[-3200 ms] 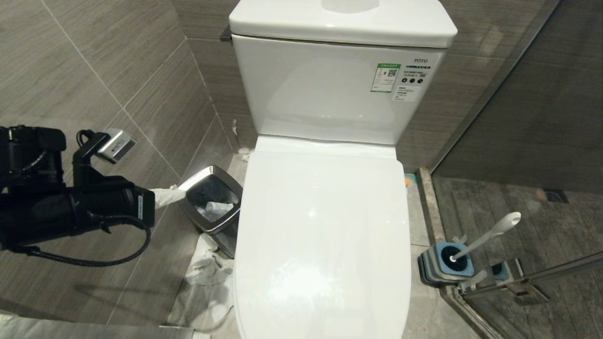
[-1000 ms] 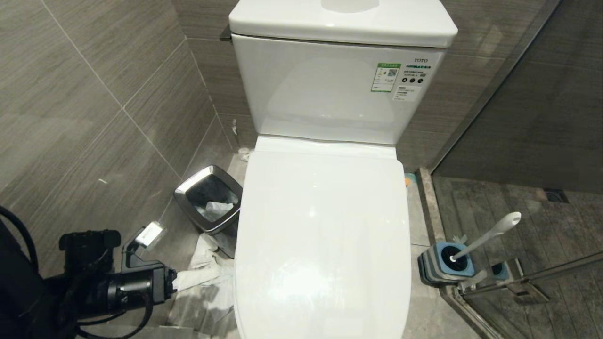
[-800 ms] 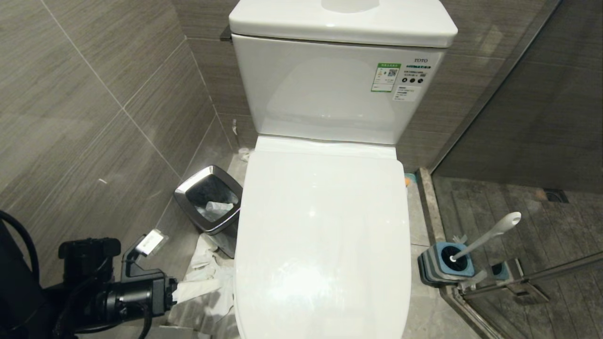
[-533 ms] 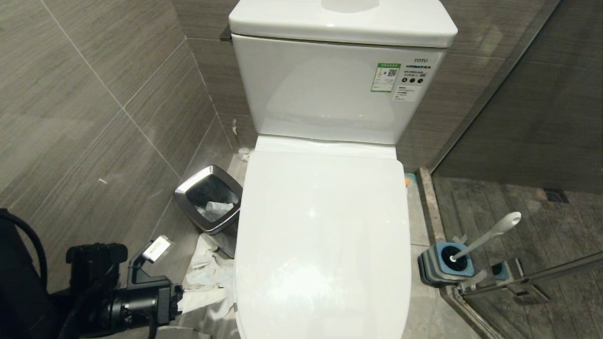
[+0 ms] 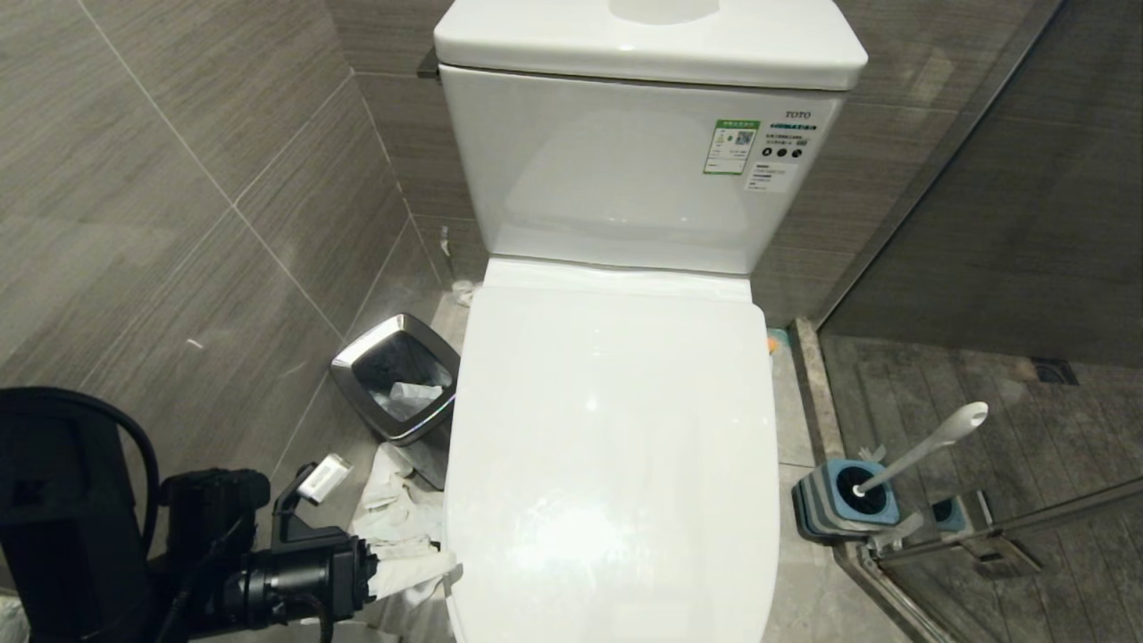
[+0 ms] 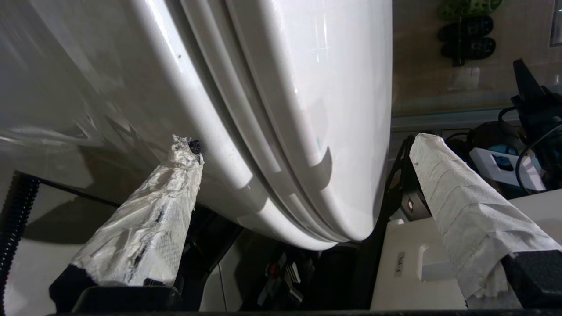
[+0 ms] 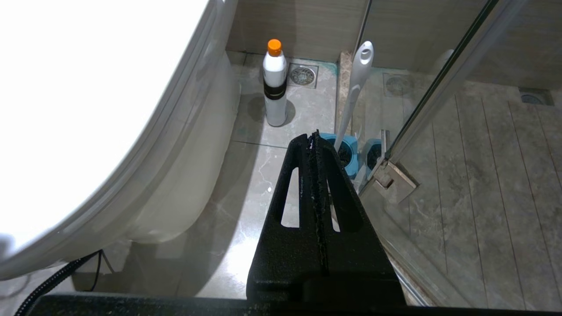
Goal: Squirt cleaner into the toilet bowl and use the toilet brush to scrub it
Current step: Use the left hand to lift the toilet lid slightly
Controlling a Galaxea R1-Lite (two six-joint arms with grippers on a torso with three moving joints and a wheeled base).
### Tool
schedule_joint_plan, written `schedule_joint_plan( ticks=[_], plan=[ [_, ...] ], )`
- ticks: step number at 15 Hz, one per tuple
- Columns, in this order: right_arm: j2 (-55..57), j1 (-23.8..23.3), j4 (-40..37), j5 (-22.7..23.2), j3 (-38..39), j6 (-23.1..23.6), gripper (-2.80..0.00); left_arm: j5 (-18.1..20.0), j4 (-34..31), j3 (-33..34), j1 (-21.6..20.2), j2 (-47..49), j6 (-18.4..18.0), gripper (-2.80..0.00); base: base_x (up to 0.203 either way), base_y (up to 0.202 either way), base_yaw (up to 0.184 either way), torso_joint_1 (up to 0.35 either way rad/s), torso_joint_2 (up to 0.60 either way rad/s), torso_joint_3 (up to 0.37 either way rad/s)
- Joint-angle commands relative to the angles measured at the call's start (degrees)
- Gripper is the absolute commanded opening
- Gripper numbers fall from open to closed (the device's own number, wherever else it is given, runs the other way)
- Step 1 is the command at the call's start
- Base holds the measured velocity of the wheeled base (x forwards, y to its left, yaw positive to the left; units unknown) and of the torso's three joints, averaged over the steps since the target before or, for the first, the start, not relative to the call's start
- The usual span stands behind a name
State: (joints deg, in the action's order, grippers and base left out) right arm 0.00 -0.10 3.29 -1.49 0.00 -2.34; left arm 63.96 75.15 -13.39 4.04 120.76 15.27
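Note:
The white toilet bowl [image 5: 612,464] has its lid shut, so its inside and any cleaner in it are hidden. My left gripper [image 5: 438,567] is low at the toilet's front left edge. It is open, with paper-wrapped fingers [image 6: 149,219] spread either side of the stacked lid, seat and rim [image 6: 281,145]. The toilet brush [image 5: 929,442] stands tilted in its blue holder [image 5: 844,500] on the right, and its white handle [image 7: 358,83] also shows in the right wrist view. My right gripper [image 7: 314,134] hangs shut and empty above the floor near the holder.
A chrome-rimmed bin [image 5: 357,366] with tissue inside stands left of the toilet, with crumpled paper [image 5: 393,509] on the floor before it. A white bottle with an orange cap [image 7: 275,83] stands beside the toilet base. A glass shower door and its hinge [image 5: 991,545] close off the right side.
My left arm has dropped from beside the bin to rim height and moved right to the toilet's front left edge. Its fingers have spread wider.

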Motion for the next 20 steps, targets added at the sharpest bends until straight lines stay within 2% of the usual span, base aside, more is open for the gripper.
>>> schedule_joint_plan(
  ticks=[1, 10, 20],
  plan=[
    [0.0, 0.0, 0.0, 0.0, 1.4, 0.0, -2.8, 0.4, 0.5, 0.8, 0.7, 0.8, 0.1, 0.0, 0.0, 0.0, 0.0, 0.0, 0.0, 0.0],
    [0.0, 0.0, 0.0, 0.0, 1.5, 0.0, -2.8, 0.3, 0.5, 1.4, 1.2, -3.1, 1.9, 0.0, 0.0, 0.0, 0.0, 0.0, 0.0, 0.0],
    [0.0, 0.0, 0.0, 0.0, 1.5, 0.0, -2.8, 0.0, 0.5, 1.9, 2.2, -4.0, 2.1, 0.0, 0.0, 0.0, 0.0, 0.0, 0.0, 0.0]
  ],
)
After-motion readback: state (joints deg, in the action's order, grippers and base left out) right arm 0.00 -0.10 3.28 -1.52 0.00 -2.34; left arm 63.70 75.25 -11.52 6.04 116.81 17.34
